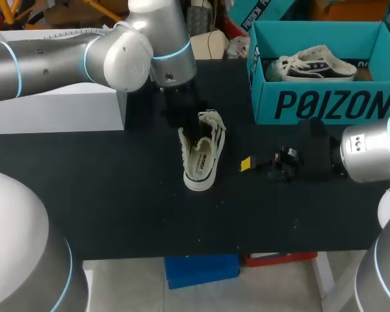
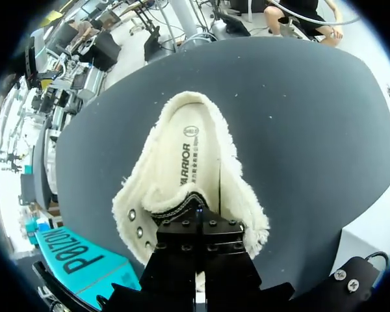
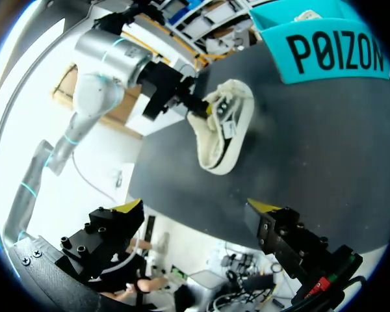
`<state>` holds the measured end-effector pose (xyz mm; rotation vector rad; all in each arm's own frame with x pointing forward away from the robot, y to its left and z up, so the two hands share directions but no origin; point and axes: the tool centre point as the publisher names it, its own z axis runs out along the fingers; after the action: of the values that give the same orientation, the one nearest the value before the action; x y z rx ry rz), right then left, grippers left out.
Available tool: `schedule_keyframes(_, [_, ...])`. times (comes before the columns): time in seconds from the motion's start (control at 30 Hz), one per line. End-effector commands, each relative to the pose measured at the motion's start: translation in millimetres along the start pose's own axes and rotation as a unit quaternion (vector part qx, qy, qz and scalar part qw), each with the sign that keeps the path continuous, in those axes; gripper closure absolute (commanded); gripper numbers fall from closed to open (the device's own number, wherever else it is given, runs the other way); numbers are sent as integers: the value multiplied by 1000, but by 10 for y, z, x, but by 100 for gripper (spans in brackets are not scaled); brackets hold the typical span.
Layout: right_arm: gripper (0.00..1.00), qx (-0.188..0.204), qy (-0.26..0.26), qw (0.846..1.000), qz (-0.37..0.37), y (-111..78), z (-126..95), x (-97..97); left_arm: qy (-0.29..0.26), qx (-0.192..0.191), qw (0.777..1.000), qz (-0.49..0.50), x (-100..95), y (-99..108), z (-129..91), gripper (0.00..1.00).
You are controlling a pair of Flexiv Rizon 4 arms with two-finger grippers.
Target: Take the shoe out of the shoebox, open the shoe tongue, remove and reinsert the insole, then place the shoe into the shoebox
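The black table (image 1: 117, 208) carries all items. Nearest the front edge, the right gripper (image 3: 195, 208) hovers high over bare table to the right of the shoe (image 1: 201, 156), near it but apart. Its fingers are spread wide and hold nothing, and they point toward the shoe. The right arm enters level from the right side, with its wrist in front of the shoebox (image 1: 325, 104). The shoe lies at mid-table, lengthwise from near to far, with a fleecy cream collar and a white sole with a dark stripe. Its insole (image 2: 195, 156) is seated inside and exposed. At the shoe's far end, the left gripper (image 1: 194, 130) comes down from above with its fingers drawn narrow, pinching the black-edged tongue (image 2: 182, 203) between them. The left arm enters from the left and passes above a white box (image 1: 58, 107) that rests on the table's far left. At the far right stands the teal shoebox, open at the top and well apart from the shoe. A second shoe (image 1: 312, 65) lies on its side inside it.
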<state>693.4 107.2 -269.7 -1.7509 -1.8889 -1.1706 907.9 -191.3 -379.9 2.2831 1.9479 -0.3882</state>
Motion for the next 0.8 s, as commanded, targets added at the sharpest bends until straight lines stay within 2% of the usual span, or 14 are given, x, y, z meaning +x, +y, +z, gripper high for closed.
schedule_keyframes(0.03, [0, 1, 0, 1000, 0, -2, -7, 4, -11, -6, 1000, -2, 13, -8, -222, 100])
schedule_keyframes(0.23, [0, 1, 0, 1000, 0, -2, -7, 4, -25, 9, 1000, -3, -2, -140, -701, 100])
schedule_keyframes(0.33, [0, 1, 0, 1000, 0, -2, -7, 4, -35, 10, 999, 5, -15, -208, -872, 100])
schedule_keyframes(0.43, [0, 1, 0, 1000, 0, -2, -7, 4, -30, 6, 999, 21, 29, -228, -943, 100])
schedule_keyframes(0.57, [0, 1, 0, 1000, 0, -2, -7, 4, -23, 4, 999, 28, 101, -243, -928, 100])
schedule_keyframes(0.6, [0, 1, 0, 1000, 0, -2, -7, 4, -23, 5, 999, 30, 109, -251, -914, 91])
schedule_keyframes(0.63, [0, 1, 0, 1000, 0, -2, -7, 4, -20, 6, 999, 35, 116, -255, -898, 76])
schedule_keyframes(0.73, [0, 1, 0, 1000, 0, -2, -7, 4, -12, 5, 999, 49, 118, -267, -844, 17])
schedule_keyframes(0.77, [0, 1, 0, 1000, 0, -2, -7, 4, -5, 3, 998, 58, 121, -263, -813, 11])
schedule_keyframes(0.8, [0, 1, 0, 1000, 0, -2, -7, 4, 3, 2, 998, 64, 137, -243, -769, 10])
